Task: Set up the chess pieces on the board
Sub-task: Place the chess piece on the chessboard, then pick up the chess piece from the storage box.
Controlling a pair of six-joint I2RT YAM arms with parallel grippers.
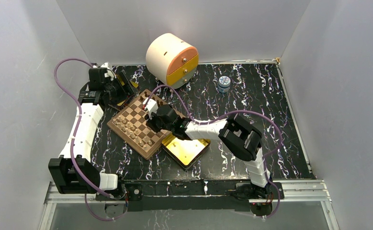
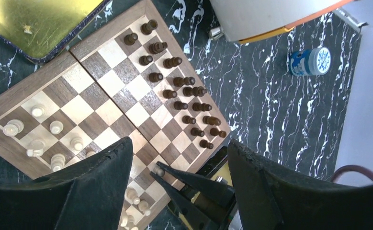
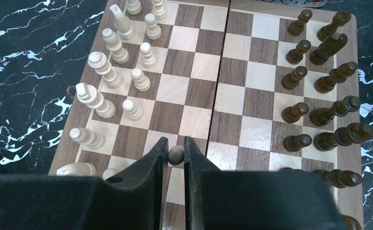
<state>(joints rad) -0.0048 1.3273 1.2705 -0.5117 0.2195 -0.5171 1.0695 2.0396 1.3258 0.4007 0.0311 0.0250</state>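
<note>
The board (image 1: 127,117) lies left of centre on the marbled table. Dark chess pieces (image 3: 328,110) fill two rows on one side, and light chess pieces (image 3: 127,81) line the opposite side. My right gripper (image 3: 175,148) is shut on a small light pawn (image 3: 176,155), held just over a square near the board's (image 3: 232,100) middle seam. From the left wrist view its thin fingers (image 2: 184,184) show with that pawn (image 2: 158,170) at their tips. My left gripper (image 2: 179,143) hangs high over the board's far-left side, open, with nothing between its fingers.
A gold tin (image 1: 186,148) lies against the board's front right edge. A second gold tin (image 2: 40,24) sits by the far-left edge under the left arm. A cream and orange round drawer box (image 1: 171,60) and a small blue-white jar (image 1: 223,84) stand at the back.
</note>
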